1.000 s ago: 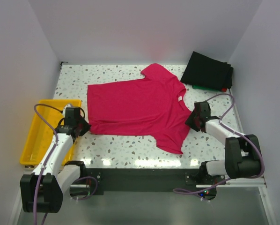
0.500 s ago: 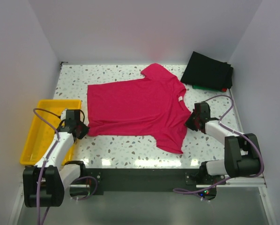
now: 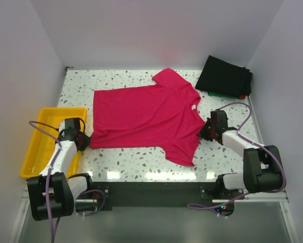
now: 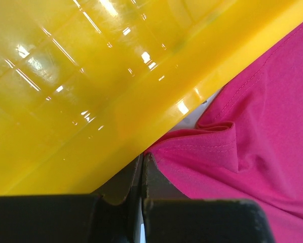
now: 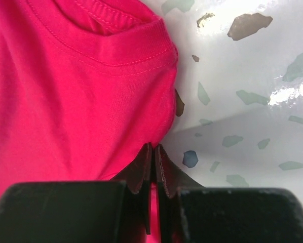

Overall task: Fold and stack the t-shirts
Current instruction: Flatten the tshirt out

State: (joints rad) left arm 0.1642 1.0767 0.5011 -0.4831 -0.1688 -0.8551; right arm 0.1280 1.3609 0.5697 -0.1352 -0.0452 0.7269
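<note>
A crimson-pink t-shirt (image 3: 144,116) lies spread flat on the speckled table, collar to the right. My left gripper (image 3: 86,143) is shut on its near-left hem corner, right beside the yellow tray. In the left wrist view the jaws (image 4: 143,161) pinch the stitched hem of the shirt (image 4: 253,152) beside the tray's wall. My right gripper (image 3: 202,133) is shut on the shirt's edge just below the collar. In the right wrist view the closed jaws (image 5: 154,150) hold a pinch of pink cloth (image 5: 80,91). A folded black t-shirt (image 3: 226,76) tops a pile at the back right, with a green edge (image 3: 220,94) under it.
The yellow tray (image 3: 35,152) stands at the table's left edge, touching the left gripper's side. White walls close in the table on the left, back and right. Bare speckled tabletop (image 3: 141,159) lies between the shirt and the arm bases.
The right gripper has shut on the shirt near the collar. The left arm moved to the front and left toward the tray, pulling the hem corner with it.
</note>
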